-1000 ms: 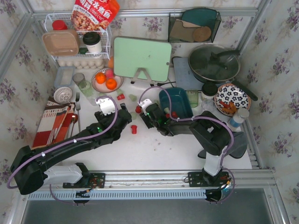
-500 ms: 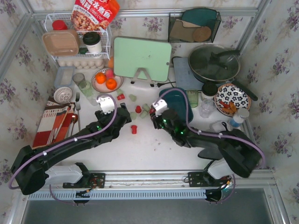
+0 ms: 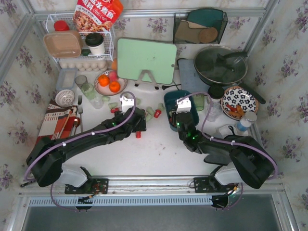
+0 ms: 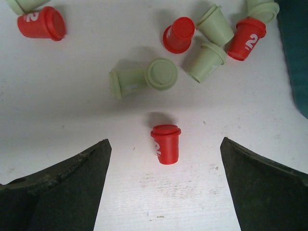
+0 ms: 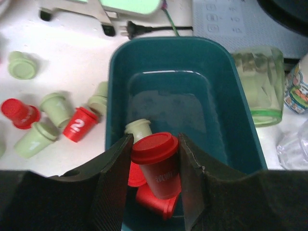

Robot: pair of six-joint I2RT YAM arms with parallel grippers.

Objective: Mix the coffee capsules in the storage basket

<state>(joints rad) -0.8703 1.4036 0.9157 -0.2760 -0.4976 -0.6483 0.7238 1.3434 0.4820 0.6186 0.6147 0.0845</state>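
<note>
The right gripper [image 5: 155, 142] is clamping a red capsule [image 5: 161, 175] between its fingers, wide rim toward the fingertips, and is hanging over the near end of the storage basket [image 5: 240, 125]. Beneath the tool, inside the basket, more red capsules [image 5: 156, 206] are lying, with a pale green capsule [image 5: 138, 128] just ahead of the left finger. Out to its left, loose capsules [image 5: 77, 124] are lying on the white table [image 5: 72, 62] (red and green mixed).

The left gripper [image 4: 163, 140] is standing wide with nothing in it. A lone red capsule [image 4: 166, 153] is lying below its fingertips, touching neither. Just ahead, two green capsules [image 4: 161, 74] are lying together.
</note>
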